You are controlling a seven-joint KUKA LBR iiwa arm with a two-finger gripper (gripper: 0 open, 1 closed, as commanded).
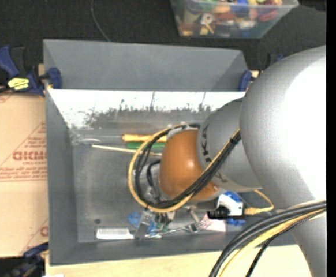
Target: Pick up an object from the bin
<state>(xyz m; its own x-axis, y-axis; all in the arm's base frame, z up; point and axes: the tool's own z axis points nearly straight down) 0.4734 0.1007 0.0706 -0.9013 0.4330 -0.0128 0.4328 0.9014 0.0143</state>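
The arm [272, 131] is held low over a small heap [156, 227] at lower centre of the bin [61, 172], beside a blue item [136, 220]. Jaws are hidden by the orange cover [179, 166]; their state cannot be told.

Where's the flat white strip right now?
Camera view: the white strip lies on the floor of the bin by the front wall, lower left, just left of a small blue thing.

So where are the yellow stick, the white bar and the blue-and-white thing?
yellow stick [139, 137], camera view, on its visible stretch
white bar [113, 233], camera view, on its middle
blue-and-white thing [230, 202], camera view, on its white face
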